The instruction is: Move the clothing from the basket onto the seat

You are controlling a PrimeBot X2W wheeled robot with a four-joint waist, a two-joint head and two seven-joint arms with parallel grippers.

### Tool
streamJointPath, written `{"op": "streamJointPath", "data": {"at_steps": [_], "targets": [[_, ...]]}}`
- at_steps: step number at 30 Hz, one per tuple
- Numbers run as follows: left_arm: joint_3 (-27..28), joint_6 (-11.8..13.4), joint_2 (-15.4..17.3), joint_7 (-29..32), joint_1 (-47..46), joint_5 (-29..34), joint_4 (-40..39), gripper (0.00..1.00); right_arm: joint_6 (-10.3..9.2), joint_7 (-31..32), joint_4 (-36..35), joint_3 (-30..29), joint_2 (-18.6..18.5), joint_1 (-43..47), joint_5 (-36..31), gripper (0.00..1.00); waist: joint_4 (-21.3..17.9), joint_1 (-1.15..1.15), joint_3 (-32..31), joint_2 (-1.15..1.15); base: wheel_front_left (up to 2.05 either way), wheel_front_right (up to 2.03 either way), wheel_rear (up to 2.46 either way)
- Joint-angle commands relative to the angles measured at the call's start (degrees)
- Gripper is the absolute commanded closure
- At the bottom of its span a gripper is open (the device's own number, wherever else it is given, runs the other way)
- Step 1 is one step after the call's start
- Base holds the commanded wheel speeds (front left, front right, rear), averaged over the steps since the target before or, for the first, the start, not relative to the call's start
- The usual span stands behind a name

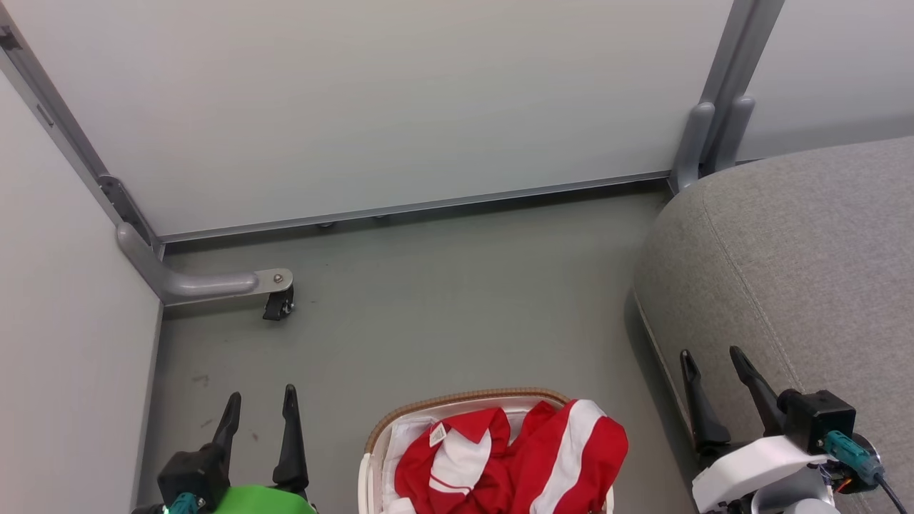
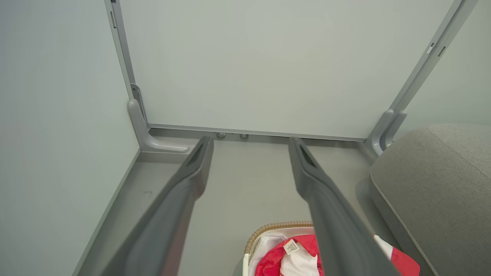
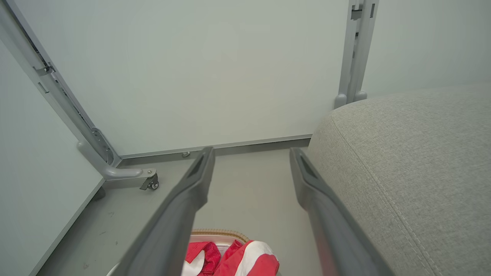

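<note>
- Looking down in the head view, the basket (image 1: 468,397) stands on the floor (image 1: 443,300) at the bottom edge. The seat (image 1: 807,271) is near on the right, which I judge makes for a short carry.
- The clothing (image 1: 514,457) lies heaped in the basket, red with white bands, and one fold seems to spill over the rim on the seat side. None of it is on the seat, so the task looks unstarted.
- The left gripper (image 1: 262,394) hangs left of the basket over bare floor, fingers apart and holding nothing.
- The right gripper (image 1: 710,353) hangs near the seat's edge, right of the basket, also spread and empty. The two flank the basket, probably a ready pose before a reach.
- In the left wrist view, the left gripper (image 2: 251,141) points toward the wall (image 2: 249,69), wide open with only floor between its fingers. The basket (image 2: 276,226) and clothing (image 2: 272,260) sit low at the bottom edge, a white tag (image 2: 291,246) showing on the red.
- In the right wrist view, the right gripper (image 3: 252,152) is just as wide open and grasps nothing. The clothing (image 3: 245,257) lies at the bottom between the finger bases, and the seat (image 3: 402,161) rises just beside the right finger.
- Both grippers aim above the heap, so either arm would need to tip down to reach it.
</note>
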Motion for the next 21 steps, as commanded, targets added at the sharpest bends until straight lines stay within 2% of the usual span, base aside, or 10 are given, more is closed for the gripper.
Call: {"op": "streamJointPath", "data": {"at_steps": [1,21], "targets": [[-0.2,0.2,0.4,-0.5,0.7,1.6,-0.2,0.00,0.02,-0.7,-0.4,0.0,-0.3,0.6,-1.4,0.00,0.0,0.00,0.0,0.00,0.00,0.00,0.00],[-1.3,0.4,0.5,-2.3,1.4,8.0,0.3,0.00,0.02,-2.5,-0.1,1.0,-0.4,1.1,-8.6,0.00,0.2,0.00,0.1,0.00,0.00,0.00,0.00]]}}
